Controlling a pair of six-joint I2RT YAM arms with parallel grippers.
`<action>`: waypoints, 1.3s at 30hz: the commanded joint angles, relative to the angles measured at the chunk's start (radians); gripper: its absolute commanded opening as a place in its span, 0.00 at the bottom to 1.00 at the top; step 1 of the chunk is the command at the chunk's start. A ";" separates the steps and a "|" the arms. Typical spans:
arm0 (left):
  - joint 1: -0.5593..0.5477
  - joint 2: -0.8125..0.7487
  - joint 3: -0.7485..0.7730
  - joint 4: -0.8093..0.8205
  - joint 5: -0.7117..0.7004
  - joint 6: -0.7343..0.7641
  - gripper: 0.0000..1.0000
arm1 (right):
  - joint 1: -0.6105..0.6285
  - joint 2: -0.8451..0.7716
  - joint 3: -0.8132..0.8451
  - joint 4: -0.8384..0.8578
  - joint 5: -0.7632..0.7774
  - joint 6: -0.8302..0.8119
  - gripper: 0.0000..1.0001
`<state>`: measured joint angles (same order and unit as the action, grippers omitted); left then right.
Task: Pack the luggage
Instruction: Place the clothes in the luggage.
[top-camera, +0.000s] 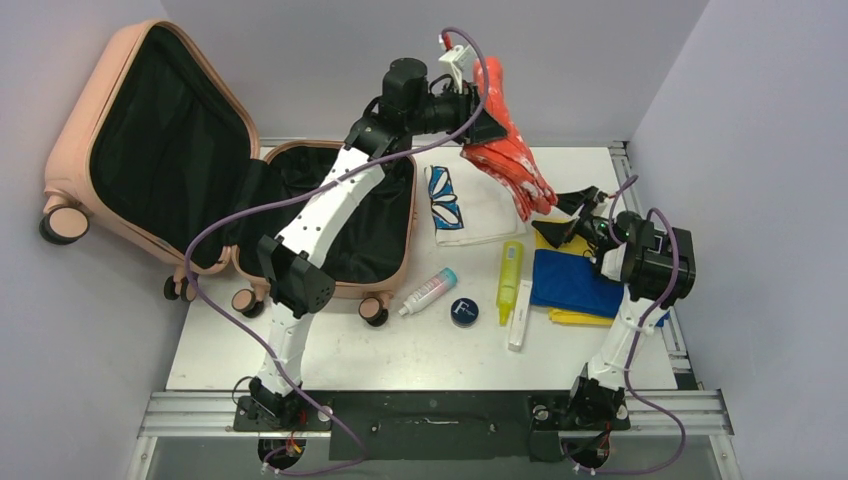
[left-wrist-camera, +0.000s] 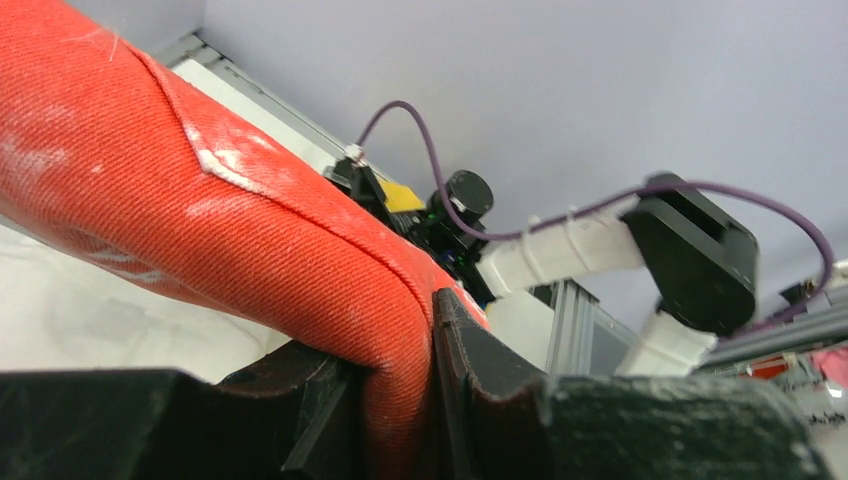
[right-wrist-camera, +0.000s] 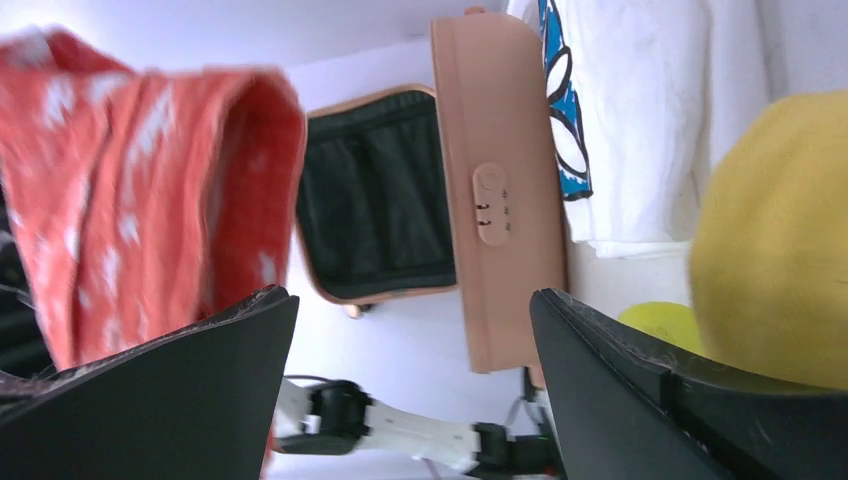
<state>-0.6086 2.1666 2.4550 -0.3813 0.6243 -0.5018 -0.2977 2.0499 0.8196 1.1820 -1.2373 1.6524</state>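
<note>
Above the table's far edge, the left gripper is pinching the top of a red cloth, with its jaws pressed onto a fold of the fabric. The cloth is hanging clear of the table. Its long axis is running down and to the right, towards the right gripper.

The right gripper is hovering just beside the cloth's lower end. Its jaws are spread wide and gripping nothing.

The luggage is lying open at the table's left side. Its lid is leaning back against the left wall, and its black-lined base is sitting flat on the table. That base is lying to the left of and below the left jaws, under the left arm's own forearm, so the left arm is much the nearer one. The right arm is standing well apart from it. Judging by this, packing the cloth is calling for a swing leftward and downward into the base.

Counted, one of each thing is showing:
- luggage
- red cloth
- white cloth with a blue print
- blue cloth
- yellow bottle
- white tube
- spray bottle
- round dark tin

Something yellow is peeking from under the blue cloth, but too little of it is showing to name.
</note>
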 joint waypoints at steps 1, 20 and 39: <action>-0.016 -0.094 0.072 0.041 0.080 0.098 0.00 | -0.043 0.110 0.037 0.589 0.013 0.432 0.90; 0.000 -0.086 0.125 -0.029 0.173 0.163 0.00 | 0.068 -0.036 0.000 0.596 0.025 0.439 0.90; 0.011 -0.073 0.207 -0.189 0.164 0.335 0.00 | 0.270 -0.113 0.017 0.595 0.058 0.498 0.90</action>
<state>-0.6113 2.1609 2.5855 -0.6380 0.7662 -0.2493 -0.0845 1.9907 0.8001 1.4876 -1.2037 2.0892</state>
